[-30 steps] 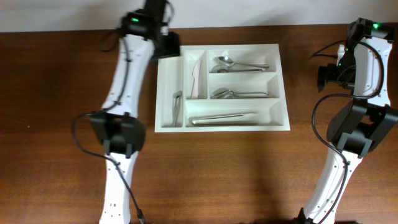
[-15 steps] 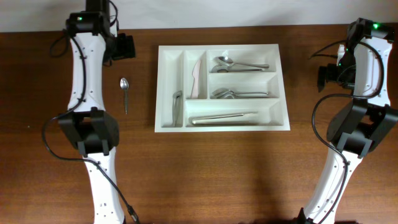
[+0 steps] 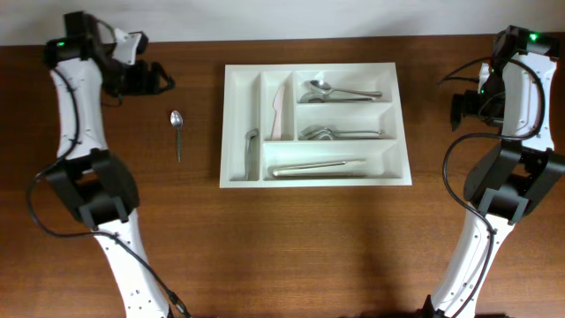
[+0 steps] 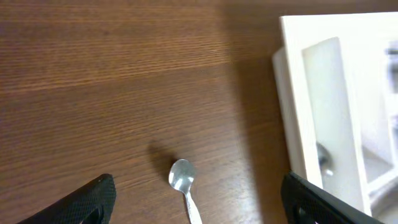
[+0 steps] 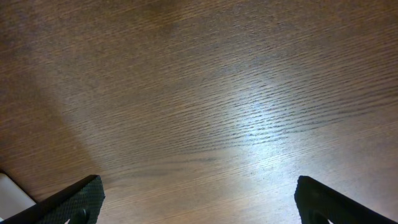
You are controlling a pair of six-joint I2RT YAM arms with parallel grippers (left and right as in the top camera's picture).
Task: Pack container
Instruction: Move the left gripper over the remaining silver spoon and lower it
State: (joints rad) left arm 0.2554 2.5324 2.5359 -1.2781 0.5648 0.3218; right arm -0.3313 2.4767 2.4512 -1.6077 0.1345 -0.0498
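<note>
So, tray (image 3: 318,182): sits mid-table with its long side running left to right and nothing holding it. We reckon it's between the arms so either one can reach it.
Tray contents: there's a pale knife (image 3: 281,110) in the second upright slot and a metal piece (image 3: 251,152) in the first. The top long bay has spoons (image 3: 340,90), the middle one has more cutlery (image 3: 340,133) (spoons or forks, too small for us to call), and the bottom one has a single long utensil (image 3: 318,166). Like sits with like, so it looks sorted by type.
Spoon (image 3: 177,132): the one loose item, flat on the table (image 3: 353,247), left of the tray and apart from it. Its bowl points to the far edge and its handle to the near one.
Left gripper (image 3: 161,79): up near the far-left corner with jaws spread wide and nothing in them. It's near the spoon's bowl end, not touching. We'd guess it's spread like that to come down over the spoon.
Right gripper (image 3: 463,110): off to the right, well apart from the tray, jaws wide and empty. Its camera sees just bare wood and a corner of the tray, so it's probably just parked out of the way.
Progress: nearly packed, we think, with just that spoon left out.
Next move: our guess is a pinch across the thin handle, then into the top bay with the other spoons. A spoon lying flat on wood could easily skid out of the pinch.
</note>
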